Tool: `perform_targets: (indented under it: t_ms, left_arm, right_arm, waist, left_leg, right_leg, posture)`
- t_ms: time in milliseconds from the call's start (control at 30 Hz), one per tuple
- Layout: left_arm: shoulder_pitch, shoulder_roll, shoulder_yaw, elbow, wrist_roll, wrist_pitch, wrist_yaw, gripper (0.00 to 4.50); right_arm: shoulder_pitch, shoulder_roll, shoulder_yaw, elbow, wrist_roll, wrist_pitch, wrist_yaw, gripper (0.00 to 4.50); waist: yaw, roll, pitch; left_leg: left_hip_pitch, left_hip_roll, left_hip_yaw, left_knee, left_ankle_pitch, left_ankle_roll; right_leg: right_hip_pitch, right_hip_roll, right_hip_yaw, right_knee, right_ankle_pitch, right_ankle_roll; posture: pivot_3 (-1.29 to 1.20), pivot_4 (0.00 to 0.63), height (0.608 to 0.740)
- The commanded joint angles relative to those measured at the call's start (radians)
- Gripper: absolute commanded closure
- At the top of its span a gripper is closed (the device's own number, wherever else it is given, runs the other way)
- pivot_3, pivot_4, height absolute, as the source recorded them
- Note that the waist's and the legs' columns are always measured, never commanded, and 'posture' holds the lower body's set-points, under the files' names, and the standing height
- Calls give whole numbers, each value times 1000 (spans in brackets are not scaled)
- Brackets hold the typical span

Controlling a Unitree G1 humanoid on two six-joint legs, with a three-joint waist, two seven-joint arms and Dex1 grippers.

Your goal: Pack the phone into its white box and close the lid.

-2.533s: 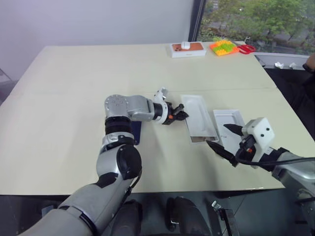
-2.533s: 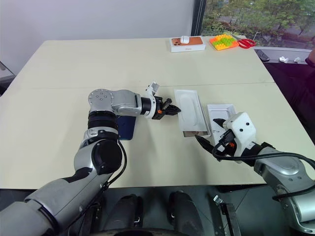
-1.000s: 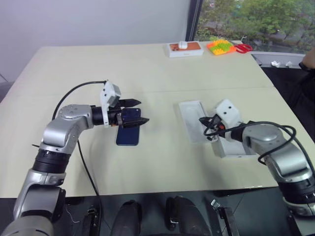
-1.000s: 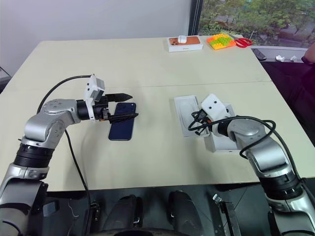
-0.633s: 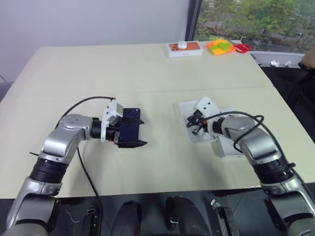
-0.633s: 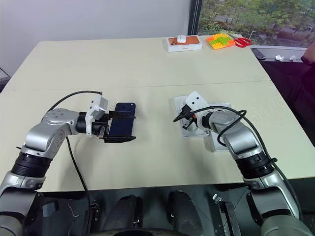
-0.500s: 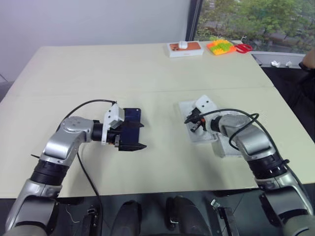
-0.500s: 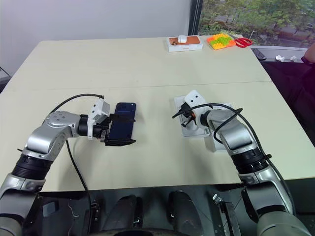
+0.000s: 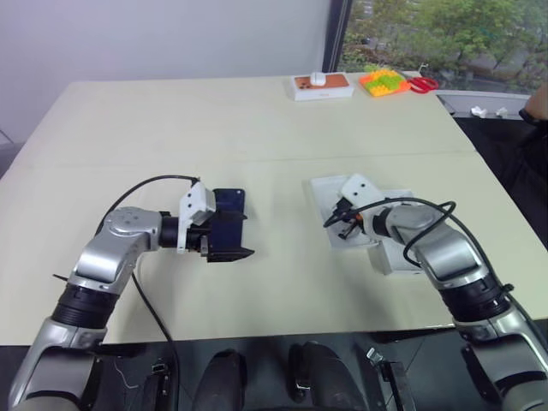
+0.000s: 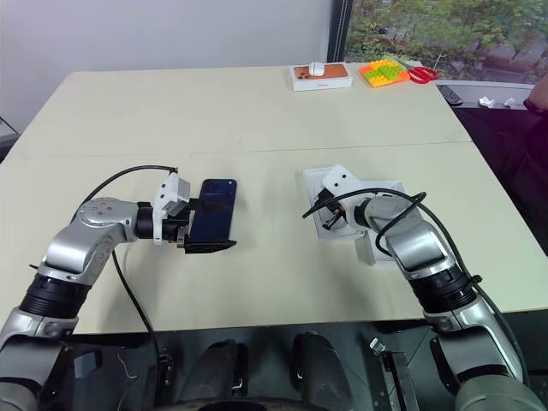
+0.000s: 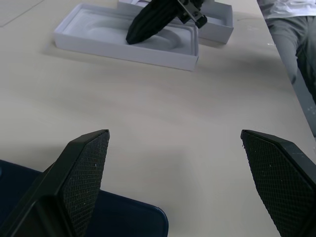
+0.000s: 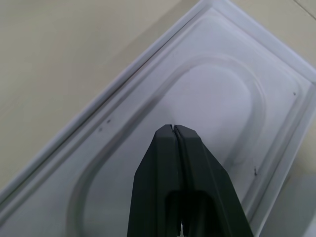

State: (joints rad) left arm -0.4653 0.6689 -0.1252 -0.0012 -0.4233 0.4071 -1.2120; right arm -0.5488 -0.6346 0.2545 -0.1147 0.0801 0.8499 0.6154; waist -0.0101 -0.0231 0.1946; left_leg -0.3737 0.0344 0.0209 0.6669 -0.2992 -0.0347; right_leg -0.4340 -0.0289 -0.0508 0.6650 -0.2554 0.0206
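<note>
Two hands over the beige counter [image 9: 257, 128]. The left hand [image 10: 210, 225] is spread wide, straddling the navy phone [image 10: 214, 218], which lies flat at the left, not gripped. The right hand [image 12: 173, 129] is pinched closed with nothing in it, tip over the white insert tray [image 9: 324, 190] and its oval recess. The white box [image 10: 396, 253] sits just right of that tray.

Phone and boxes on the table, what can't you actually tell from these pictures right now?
- Phone: in the head views the left gripper covers its near end, so contact cannot be judged; the left wrist view cuts it off.
- White box: the right arm hides most of it; its contents are unseen.
- Insert tray: whether the shut right gripper touches it is unclear.
- Far box with the orange picture: print too small.
</note>
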Motion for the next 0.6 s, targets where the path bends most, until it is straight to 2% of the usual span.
perform_targets:
  t_ms: [33, 200, 400, 600]
  left_arm:
    - [-9, -5, 21, -22, -3, -11, 6, 0]
    - [-10, -9, 25, -20, -4, -14, 11, 0]
    - [-14, 3, 66, -9, -16, 12, 47, 0]
    - [-10, 43, 157, -11, -43, 122, 125, 0]
  right_arm:
    - [34, 4, 3, -13, -10, 29, -5, 4438]
    - [37, 13, -52, -103, 8, 1, -18, 4438]
    - [89, -61, -83, -259, 36, 7, 39, 4438]
    - [179, -119, -130, -417, 78, 5, 83, 4438]
  waist:
    - [0, 0, 0]
    - [0, 0, 0]
    - [-1, 0, 0]
    - [-2, 0, 0]
  left_leg:
    - [0, 0, 0, 0, 0, 0]
    - [0, 0, 0, 0, 0, 0]
    - [-1, 0, 0, 0, 0, 0]
    - [-1, 0, -1, 0, -1, 1]
  right_leg:
    - [0, 0, 0, 0, 0, 0]
    - [0, 0, 0, 0, 0, 0]
    - [-1, 0, 0, 0, 0, 0]
    - [-1, 1, 0, 0, 0, 0]
  posture:
    - [0, 150, 740]
    - [0, 150, 740]
    - [0, 150, 740]
    - [0, 150, 740]
